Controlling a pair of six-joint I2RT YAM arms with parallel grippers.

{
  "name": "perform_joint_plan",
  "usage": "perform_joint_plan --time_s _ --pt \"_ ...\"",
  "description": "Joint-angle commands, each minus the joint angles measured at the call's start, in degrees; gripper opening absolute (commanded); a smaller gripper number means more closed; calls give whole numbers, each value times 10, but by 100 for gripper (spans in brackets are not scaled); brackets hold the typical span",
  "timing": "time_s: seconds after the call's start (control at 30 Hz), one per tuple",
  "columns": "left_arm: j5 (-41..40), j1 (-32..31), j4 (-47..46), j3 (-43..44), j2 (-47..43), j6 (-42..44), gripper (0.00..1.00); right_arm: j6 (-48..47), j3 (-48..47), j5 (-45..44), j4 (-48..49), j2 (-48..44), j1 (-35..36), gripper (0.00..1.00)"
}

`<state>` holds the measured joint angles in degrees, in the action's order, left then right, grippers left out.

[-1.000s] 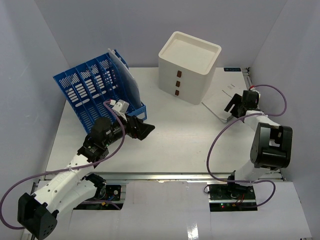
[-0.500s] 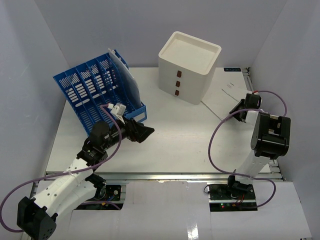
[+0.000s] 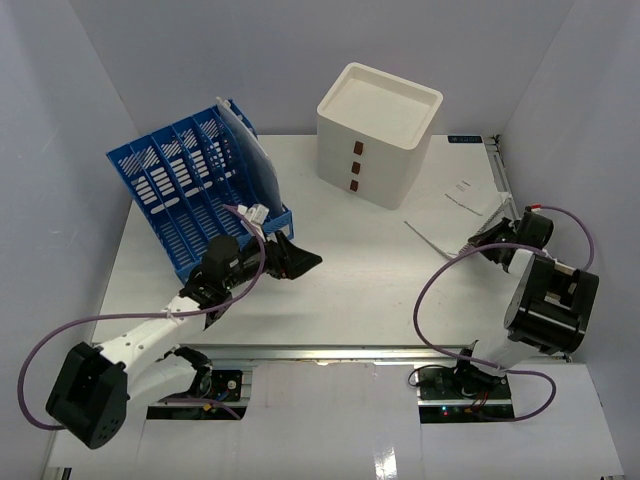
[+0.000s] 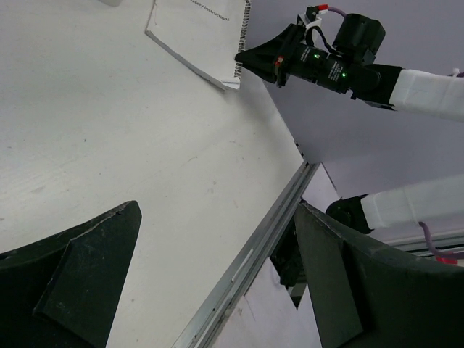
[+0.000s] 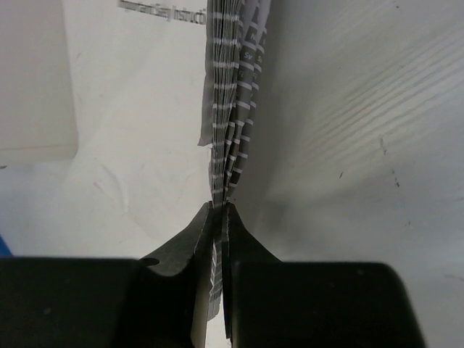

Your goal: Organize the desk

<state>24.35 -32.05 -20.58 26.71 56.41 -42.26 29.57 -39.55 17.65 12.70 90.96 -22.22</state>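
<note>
Black right gripper pinches booklet edge near desk; left gripper spread.

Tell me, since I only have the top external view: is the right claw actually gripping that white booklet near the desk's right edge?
Observer: Yes. In the right wrist view the right claw is shut on the booklet, with the page edges pinched between its fingertips.
Operator: Are the pages held tight together?
Observer: Only at the grip. Beyond it they fan apart.
Operator: Is the left claw carrying anything?
Observer: No. The left wrist view shows the left claw open, with only bare desk between its fingers.
</note>
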Motion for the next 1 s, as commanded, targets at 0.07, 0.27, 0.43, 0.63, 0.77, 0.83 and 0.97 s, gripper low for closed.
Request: perform_joint_plan --time_s 0.07,0.27,0.43,0.63,0.77,0.83,0.97 --pt "49 -7 -145 41 137 -53 98 -83 31 134 -73 -147 -44 8" --pt "75 -33 -185 117 273 -81 98 -153 17 252 -157 -215 -63 8" --pt "87 -47 -211 161 350 -107 98 -177 -8 321 -178 -254 -62 8" --pt "81 -58 -249 179 417 -149 98 -170 -32 371 -181 -280 -62 8" --pt "83 -67 -273 188 460 -165 98 -179 -33 394 -184 -285 -58 8" --pt "87 -73 -283 194 473 -166 98 -191 -34 397 -198 -287 -47 8" --pt "92 -81 -283 212 492 -152 98 -280 -47 355 -252 -297 -11 8"
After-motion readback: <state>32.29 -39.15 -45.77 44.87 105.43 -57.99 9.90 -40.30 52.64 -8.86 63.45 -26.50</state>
